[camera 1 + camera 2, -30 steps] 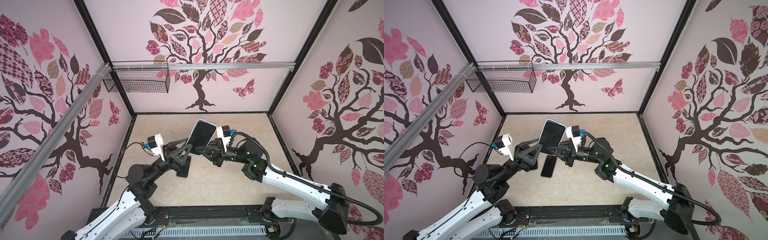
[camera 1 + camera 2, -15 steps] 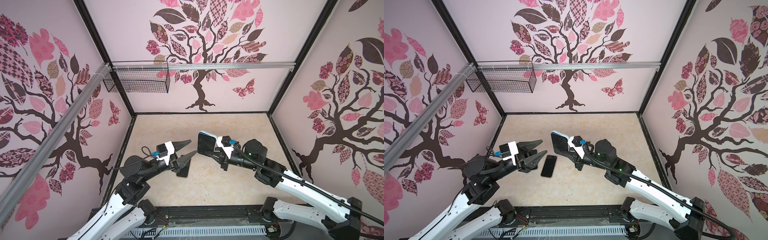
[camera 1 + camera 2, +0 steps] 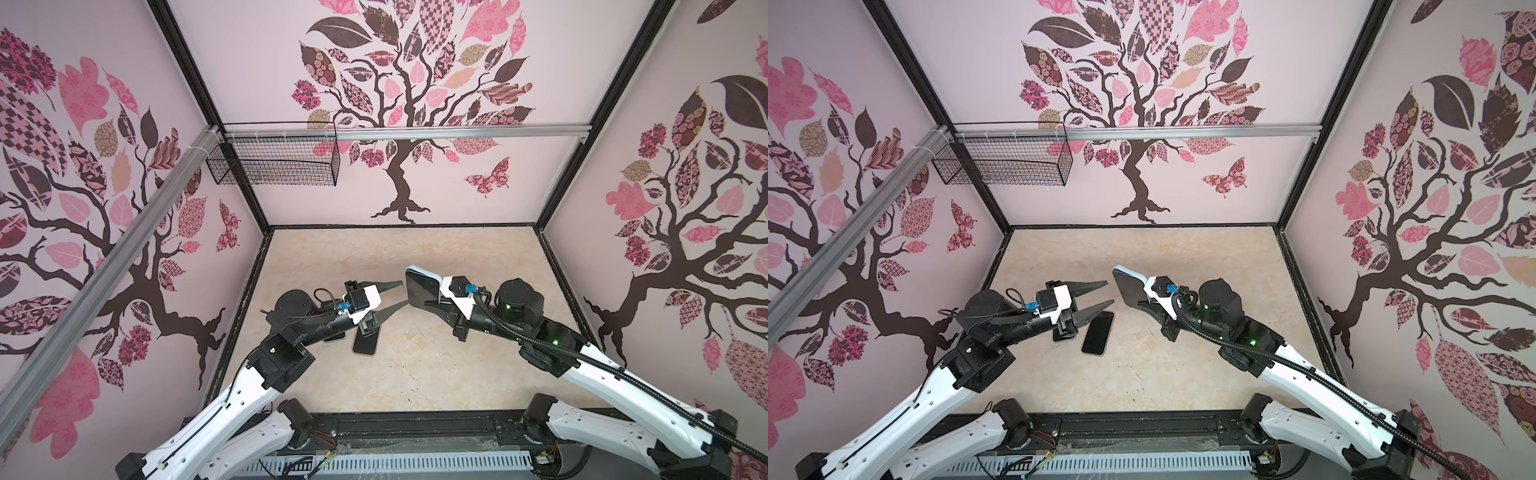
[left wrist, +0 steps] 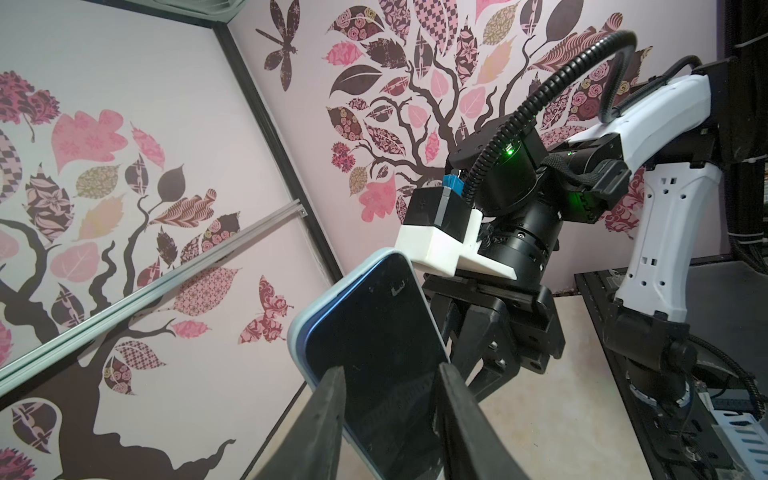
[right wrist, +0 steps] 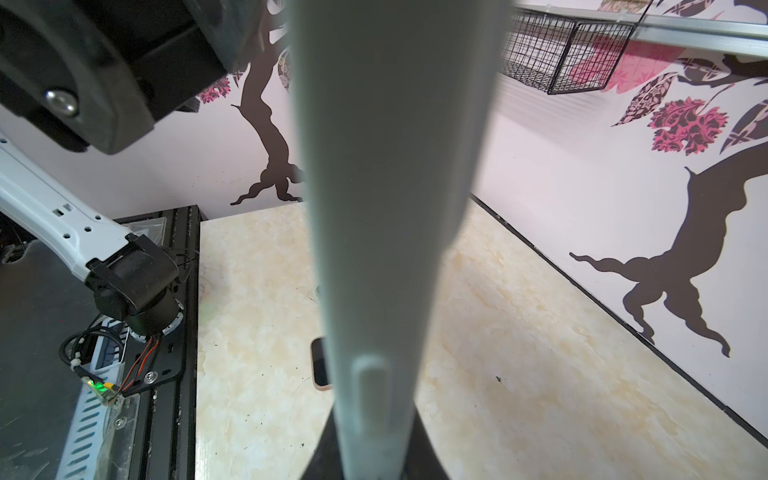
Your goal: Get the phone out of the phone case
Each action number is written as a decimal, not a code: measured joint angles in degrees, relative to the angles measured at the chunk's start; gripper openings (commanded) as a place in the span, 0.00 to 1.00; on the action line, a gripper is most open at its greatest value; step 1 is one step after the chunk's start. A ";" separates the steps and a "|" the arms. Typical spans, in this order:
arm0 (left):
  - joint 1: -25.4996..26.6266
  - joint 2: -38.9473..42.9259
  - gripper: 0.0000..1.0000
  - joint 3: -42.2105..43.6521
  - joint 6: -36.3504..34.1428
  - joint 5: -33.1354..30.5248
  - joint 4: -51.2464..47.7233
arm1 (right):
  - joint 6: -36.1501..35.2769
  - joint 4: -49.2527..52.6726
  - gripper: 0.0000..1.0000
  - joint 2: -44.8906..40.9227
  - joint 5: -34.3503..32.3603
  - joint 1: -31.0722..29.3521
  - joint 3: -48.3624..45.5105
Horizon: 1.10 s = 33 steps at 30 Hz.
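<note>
The right claw is clamped on one end of the phone case, a pale blue shell held up off the bench with its dark face turned toward the left claw (whether that dark face is lining or a screen I cannot tell). The left claw stands open and empty, fingers spread, tips just short of the case's near edge. In the left wrist view the phone case shows between them. A dark phone with a rosy edge lies flat on the bench just beneath the left claw's fingers, apart from the raised case. The right wrist view catches the phone beside the case's edge.
</note>
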<state>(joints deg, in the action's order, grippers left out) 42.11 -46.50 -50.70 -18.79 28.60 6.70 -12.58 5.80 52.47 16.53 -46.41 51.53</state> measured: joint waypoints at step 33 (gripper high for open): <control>0.00 -1.05 0.39 -0.72 -1.99 0.24 0.48 | -1.38 3.15 0.00 -0.33 6.80 0.00 0.00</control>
<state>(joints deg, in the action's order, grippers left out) 42.11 -47.55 -51.42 -20.78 28.84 7.18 -13.96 8.95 52.14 23.33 -46.41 51.53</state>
